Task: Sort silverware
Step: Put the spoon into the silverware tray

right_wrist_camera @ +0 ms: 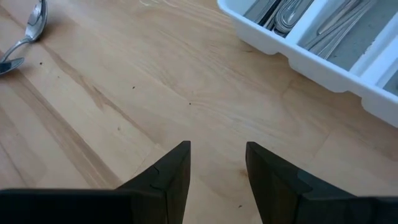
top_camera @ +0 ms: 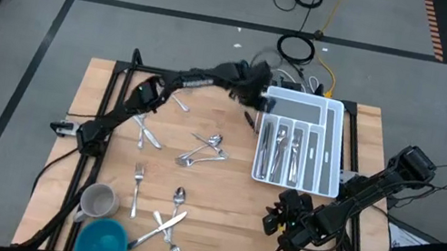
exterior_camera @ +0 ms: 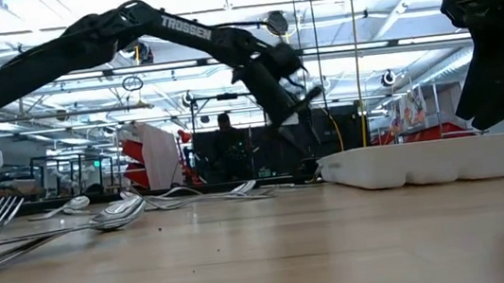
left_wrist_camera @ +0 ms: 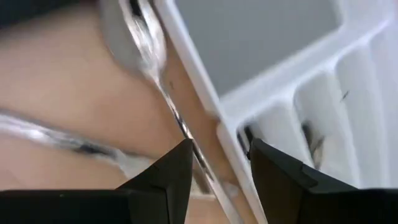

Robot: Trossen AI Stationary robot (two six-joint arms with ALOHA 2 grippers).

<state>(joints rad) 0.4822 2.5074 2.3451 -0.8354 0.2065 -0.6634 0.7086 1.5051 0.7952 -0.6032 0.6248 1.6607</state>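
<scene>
1. White lettering reading "TROSSEN" runs along the left arm [exterior_camera: 184,32] in the low view; no other writing can be read.
2. The left pincer [top_camera: 257,104] hangs at the tray's [top_camera: 339,132] 10 o'clock corner, just off its white wall. In the left wrist view its fingers [left_wrist_camera: 166,177] stand apart with a slim shiny utensil [left_wrist_camera: 163,87] running between them; whether they grip it cannot be told.
3. The right pincer [top_camera: 278,222] sits over bare counter [top_camera: 224,227] at 6 o'clock of the tray, fingers [right_wrist_camera: 168,174] spread and released, nothing between them. A spoon [right_wrist_camera: 28,34] lies well off at its far side.
4. Sorted silverware [top_camera: 282,150] lies in the tray's long compartments.
5. Loose pieces lie on the counter at 9 o'clock of the tray: a heap of spoons and forks [top_camera: 206,148], a pair by the left arm [top_camera: 146,133], one more [top_camera: 179,103] at 12 o'clock of them.
6. Toward 7 o'clock: a fork [top_camera: 137,186], a spoon [top_camera: 178,197], crossed pieces [top_camera: 164,229].
7. A mug [top_camera: 96,202] and blue bowl [top_camera: 102,241] stand at the counter's 7 o'clock corner.
</scene>
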